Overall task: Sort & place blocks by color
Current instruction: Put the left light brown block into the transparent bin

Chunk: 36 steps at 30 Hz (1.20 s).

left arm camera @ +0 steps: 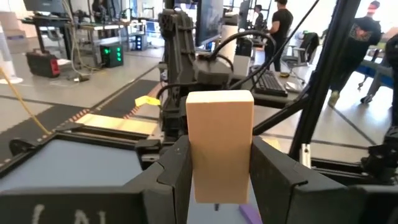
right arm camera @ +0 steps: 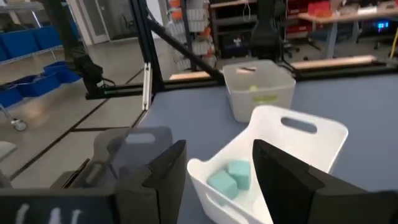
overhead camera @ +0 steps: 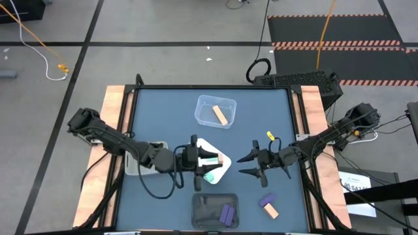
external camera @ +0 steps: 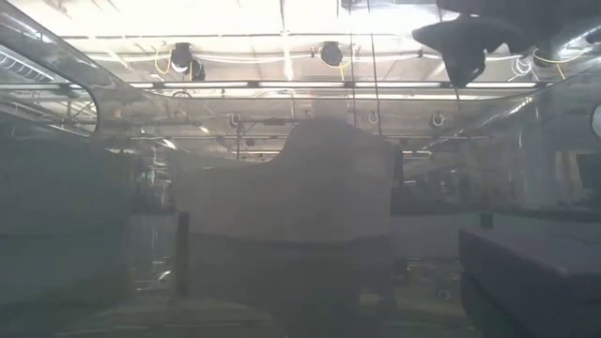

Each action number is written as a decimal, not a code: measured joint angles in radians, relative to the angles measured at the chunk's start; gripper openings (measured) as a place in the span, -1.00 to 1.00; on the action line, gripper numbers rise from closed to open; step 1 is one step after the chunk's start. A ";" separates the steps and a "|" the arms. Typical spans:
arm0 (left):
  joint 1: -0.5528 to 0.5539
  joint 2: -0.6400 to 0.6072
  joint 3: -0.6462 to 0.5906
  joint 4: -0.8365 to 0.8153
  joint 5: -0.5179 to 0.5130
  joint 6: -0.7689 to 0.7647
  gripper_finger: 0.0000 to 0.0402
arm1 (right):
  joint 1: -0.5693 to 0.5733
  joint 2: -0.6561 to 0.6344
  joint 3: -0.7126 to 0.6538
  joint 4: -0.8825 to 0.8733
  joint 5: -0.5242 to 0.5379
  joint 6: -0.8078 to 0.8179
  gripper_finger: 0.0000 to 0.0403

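Two pincers mid-table, from above: left pincer over a tilted white bin, right pincer just beside, prongs spread and empty. Also on show: an orange bar in the clear bin, a purple block in the dark bin, a purple-and-orange pair loose near the right arm and a small yellow tag on that arm's cable.

From table height: little to tell through a hazy bin wall.

Past the left wrist: salmon block upright, clamped on its two flat sides and clear of the table. Judged light, stiff and smooth-faced, unlikely to break if dropped; best held as here, across broad parallel faces near the middle, since a corner grip could let it twist.

Past the right wrist: nothing between the open prongs; two teal blocks in the white bin ahead, a second white tub beyond.
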 joint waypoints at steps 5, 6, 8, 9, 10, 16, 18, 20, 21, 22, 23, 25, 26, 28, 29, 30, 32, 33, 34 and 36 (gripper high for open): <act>0.031 0.000 0.000 -0.021 0.000 0.011 -0.37 | -0.002 0.000 0.000 0.070 0.074 -0.062 -0.12; 0.037 0.000 0.000 -0.029 0.000 0.010 -0.37 | -0.004 0.000 0.000 0.088 0.113 -0.079 -0.12; 0.054 0.001 0.000 -0.039 0.002 -0.016 -0.37 | -0.011 0.000 0.000 0.105 0.175 -0.135 -0.12; 0.064 0.001 0.000 -0.039 0.000 -0.041 -0.37 | -0.017 0.000 0.000 0.113 0.198 -0.166 -0.11; 0.074 0.001 0.000 -0.037 -0.010 -0.066 -0.37 | -0.025 0.000 0.000 0.122 0.215 -0.195 -0.11; 0.143 0.015 0.000 0.024 -0.087 -0.140 -0.37 | -0.079 0.000 0.000 0.250 0.244 -0.500 0.02; 0.170 0.013 0.000 0.058 -0.088 -0.152 -0.37 | -0.100 0.000 0.000 0.321 0.271 -0.620 0.08; 0.195 0.014 0.000 0.100 -0.088 -0.141 -0.37 | -0.125 0.000 0.002 0.383 0.310 -0.724 0.14; 0.206 0.014 0.000 0.129 -0.088 -0.130 -0.37 | -0.139 0.000 0.008 0.397 0.318 -0.768 0.17; 0.218 0.014 0.000 0.159 -0.088 -0.124 -0.37 | -0.155 0.000 0.019 0.405 0.318 -0.805 0.20; 0.229 0.014 0.000 0.186 -0.088 -0.120 -0.37 | -0.172 0.000 0.032 0.407 0.316 -0.834 0.22; 0.250 0.013 0.000 0.222 -0.083 -0.118 -0.37 | -0.206 0.010 0.069 0.408 0.314 -0.875 0.25; 0.259 0.013 0.000 0.232 -0.077 -0.118 -0.37 | -0.225 0.021 0.092 0.409 0.313 -0.896 0.26; 0.275 0.013 0.000 0.250 -0.076 -0.118 -0.37 | -0.258 0.045 0.134 0.406 0.313 -0.928 0.27; 0.282 0.013 0.000 0.254 -0.076 -0.118 -0.37 | -0.273 0.060 0.159 0.406 0.310 -0.937 0.27; 0.289 0.013 0.000 0.257 -0.076 -0.118 -0.37 | -0.287 0.075 0.184 0.408 0.305 -0.946 0.27; 0.300 0.013 0.000 0.261 -0.076 -0.118 -0.37 | -0.313 0.106 0.228 0.408 0.275 -0.956 0.26; 0.305 0.013 0.000 0.270 -0.075 -0.118 -0.37 | -0.324 0.126 0.249 0.408 0.250 -0.956 0.25; 0.308 0.013 0.000 0.280 -0.075 -0.118 -0.37 | -0.335 0.145 0.269 0.407 0.226 -0.952 0.25; 0.313 0.013 0.000 0.289 -0.075 -0.119 -0.37 | -0.351 0.179 0.307 0.406 0.201 -0.950 0.25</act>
